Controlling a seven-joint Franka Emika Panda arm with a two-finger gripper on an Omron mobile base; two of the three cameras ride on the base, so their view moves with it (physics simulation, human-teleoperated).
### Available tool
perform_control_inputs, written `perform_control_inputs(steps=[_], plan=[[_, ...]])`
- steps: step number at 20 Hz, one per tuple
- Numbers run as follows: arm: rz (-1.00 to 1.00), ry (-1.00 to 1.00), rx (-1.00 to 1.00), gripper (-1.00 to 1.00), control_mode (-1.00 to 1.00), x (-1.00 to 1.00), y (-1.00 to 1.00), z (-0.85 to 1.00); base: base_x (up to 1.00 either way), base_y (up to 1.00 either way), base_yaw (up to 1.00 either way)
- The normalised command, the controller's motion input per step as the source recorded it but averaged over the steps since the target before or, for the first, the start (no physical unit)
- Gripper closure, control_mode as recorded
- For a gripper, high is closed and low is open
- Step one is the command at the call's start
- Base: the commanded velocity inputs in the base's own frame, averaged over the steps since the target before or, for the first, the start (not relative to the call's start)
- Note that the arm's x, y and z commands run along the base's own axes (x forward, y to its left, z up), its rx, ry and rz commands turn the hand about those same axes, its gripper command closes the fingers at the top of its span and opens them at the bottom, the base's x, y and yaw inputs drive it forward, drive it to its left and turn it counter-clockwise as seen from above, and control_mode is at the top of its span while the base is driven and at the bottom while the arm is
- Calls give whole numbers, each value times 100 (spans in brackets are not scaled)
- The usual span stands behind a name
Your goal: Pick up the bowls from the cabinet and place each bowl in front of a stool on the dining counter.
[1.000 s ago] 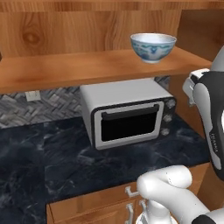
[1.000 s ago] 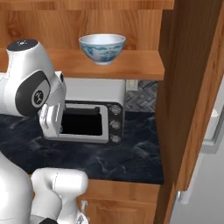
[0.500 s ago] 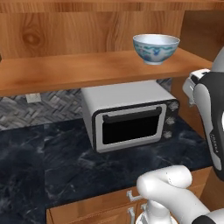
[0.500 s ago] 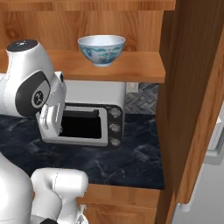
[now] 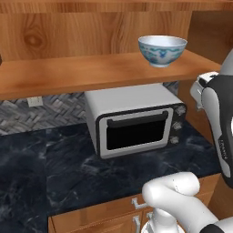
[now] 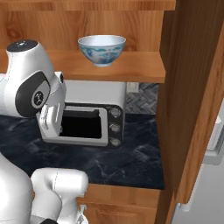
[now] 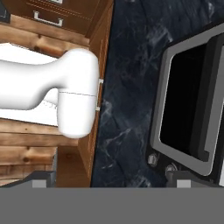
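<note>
Right now, scene: a white-and-blue bowl [image 5: 162,50] sits upright on the plank shelf of the brown wood cabinet [image 5: 82,73], toward the shelf's right end in the left base view.
Bowl contents: nothing can be seen inside it from these angles; the rim is level.
Writing: faint dark lettering runs down the arm's white link at the right edge of the left base view, too small to read.
Below the shelf: a silver toaster oven [image 5: 135,123] stands on the black marble bench [image 5: 54,173], dark glass door shut, three knobs down its right side.
Gripper: its two dark tips peek up at the bottom of the hand view [image 7: 112,177], set wide apart with nothing between them.
Gripper's outlook: it looks down over the bench and the oven's door [image 7: 188,109], with wooden drawer fronts [image 7: 57,17] off to one side.
Bowl versus gripper: the bowl is up on the shelf, well above the oven; the hand hangs lower, near the oven, well apart from the bowl.
Right side: a tall wood panel [image 6: 192,87] closes the cabinet's right end.
</note>
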Motion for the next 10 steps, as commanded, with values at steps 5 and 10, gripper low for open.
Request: perform_control_inputs(steps=[5,10], plan=[[0,-3,2,-100,-100,0,-2,0,0,0,0],[0,-17,25,-100,-100,0,-25,5,0,0,0]])
